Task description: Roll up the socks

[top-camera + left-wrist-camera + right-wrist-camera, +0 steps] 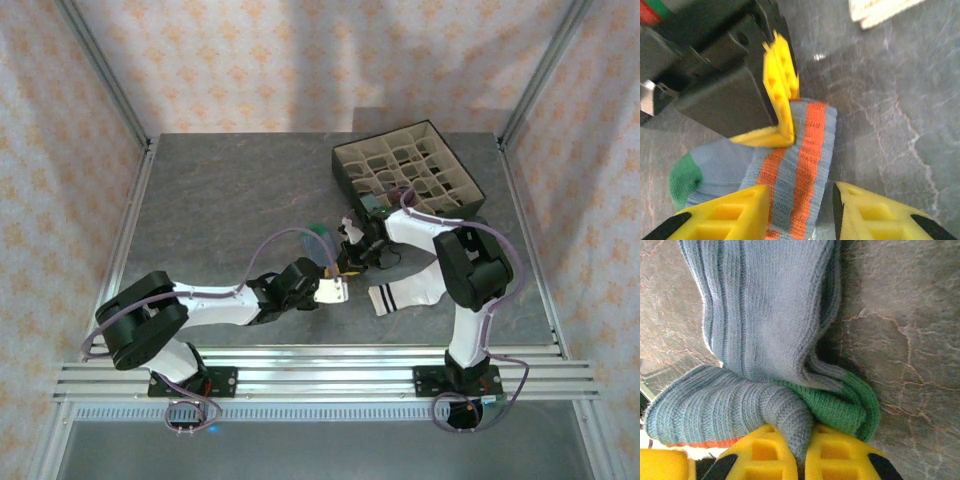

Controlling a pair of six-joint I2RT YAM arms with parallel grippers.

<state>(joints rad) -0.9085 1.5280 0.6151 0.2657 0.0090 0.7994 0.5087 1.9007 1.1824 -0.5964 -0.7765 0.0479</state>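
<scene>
The dark box (342, 172) sits at the far right of the surface (230, 200), turned at an angle. Its inside is split by beige strips into a grid of small square cells. From the top view, most cells look bare, but a couple near the right arm hold things, one dark reddish and one grey-green. The right arm reaches across its near corner and hides a cell or two.

The surface is a grey, stone-like sheet with pale veins running through it.

The grey-blue sock (770, 315) lies near the middle of the surface, just in front of the box, between the two arms. It is a ribbed knit, soft and bunched, with a green toe (847, 402) and broad orange bands across one folded part. The right end effector (802, 437) has its yellow fingers pressed together on a fold of the grey-blue fabric beside the green toe, with the leg of the sock stretching away from it.

In the left wrist view, the left end effector (802, 192) is spread. The orange-banded fold runs down into the gap between its yellow, honeycomb-patterned fingers, closer to one of them. One yellow finger of the right end effector rests on the far edge of that fold.

The white sock (405, 293), with black stripes at its cuff, lies flat just to the right of the grey-blue one, near the right arm.
</scene>
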